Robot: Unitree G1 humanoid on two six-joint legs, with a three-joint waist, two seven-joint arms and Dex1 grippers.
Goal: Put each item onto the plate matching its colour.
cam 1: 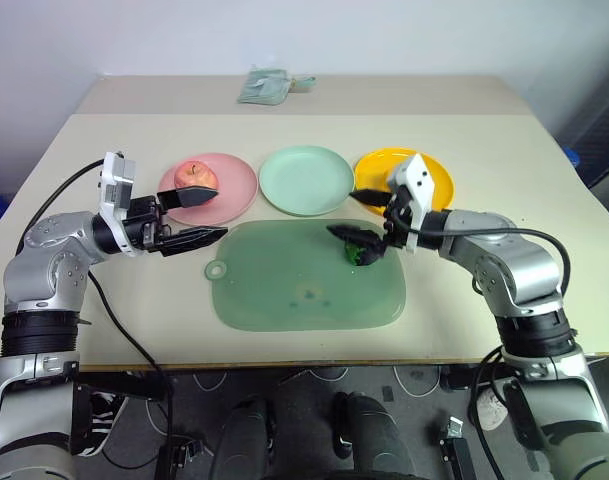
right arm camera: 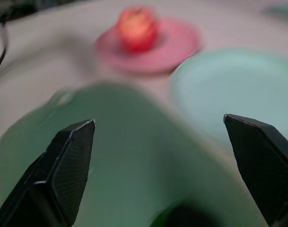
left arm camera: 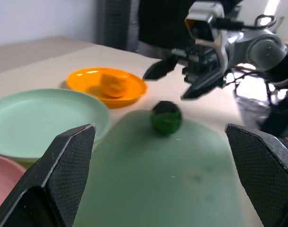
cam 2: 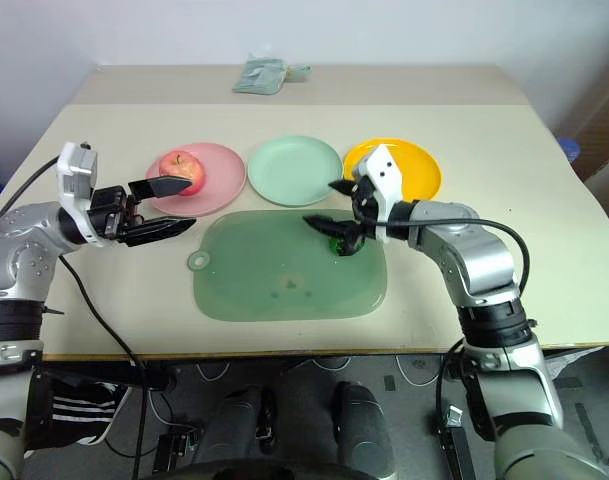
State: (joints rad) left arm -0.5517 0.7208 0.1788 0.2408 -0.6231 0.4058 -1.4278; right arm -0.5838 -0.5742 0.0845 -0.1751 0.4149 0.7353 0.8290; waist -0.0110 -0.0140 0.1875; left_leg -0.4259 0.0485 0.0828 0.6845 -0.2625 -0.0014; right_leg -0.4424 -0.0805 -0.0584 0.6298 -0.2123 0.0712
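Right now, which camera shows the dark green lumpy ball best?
The left wrist view: the dark green lumpy ball sits unobstructed on the translucent green mat. In both eye views the right gripper partly covers it.

Upper centre of the head view: the pink plate (cam 1: 224,187) carries the pink-red apple (cam 1: 195,177), upright. The mint plate (cam 1: 306,179) beside it is bare. The yellow-orange plate (left arm camera: 89,80) holds the orange fruit (left arm camera: 115,83). The dark green ball (left arm camera: 166,117) lies on the green mat (cam 1: 284,285), right side.

There are three plates: pink plate (cam 1: 234,190), mint green plate (cam 1: 306,180), yellow-orange plate (cam 1: 439,178). Three toy foods: apple (cam 1: 196,177), orange fruit (left arm camera: 114,84), dark green ball (left arm camera: 165,117). One green mat (cam 1: 284,285).
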